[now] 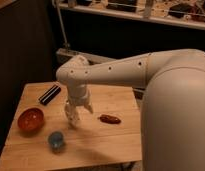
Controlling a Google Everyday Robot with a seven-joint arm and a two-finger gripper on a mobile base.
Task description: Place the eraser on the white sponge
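1. Currently the eraser (49,94) lies flat on the desk (96,147) close to the far-left corner, slanted to the far edge. Nothing is touching it, so I judge the step in hand to be reaching for it and picking it up.
2. The tool (76,116) hangs pointing downward over the middle of the desk, well apart from the eraser. It is partly spread. It is not pinching the eraser.
3. The white sponge cannot be made out. It may be hidden behind the arm (106,72), so find it before carrying anything.
4. To grasp well, bring the tool toward the far-left corner and turn the wrist so the jaws close across the eraser's narrow width rather than along its length.
5. Aim for the middle of the block. A grip near one end would probably let the long piece tip as it lifts.
6. Come down from straight above. A slanted approach could push the eraser off the far edge.
7. Stay clear of the orange-red bowl (30,120) by the left edge and the blue cup (56,140) toward the near edge.
8. Leave the reddish-brown oblong thing (110,119), toward the right edge, alone. It is not the target.
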